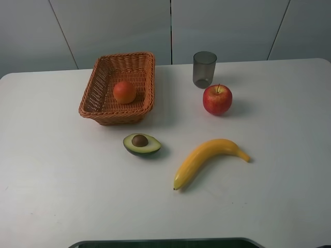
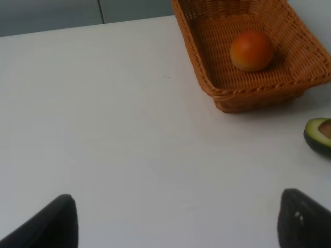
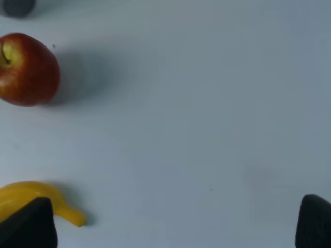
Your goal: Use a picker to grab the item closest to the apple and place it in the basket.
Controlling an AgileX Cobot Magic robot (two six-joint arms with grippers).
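Both grippers are seen spread wide with nothing held, the left gripper [image 2: 176, 219] over bare table [image 1: 51, 181] short of the basket [image 1: 147, 77], the right gripper [image 3: 178, 219] over the table beside the banana [image 3: 31, 199]. An apple [image 1: 217, 99] is set right of the basket, and just behind it, closest of all, a grey cup [image 1: 204, 68] is stood upright. An orange [image 1: 124, 92] is lain in the basket, with a halved avocado [image 1: 141, 144] in front of it.
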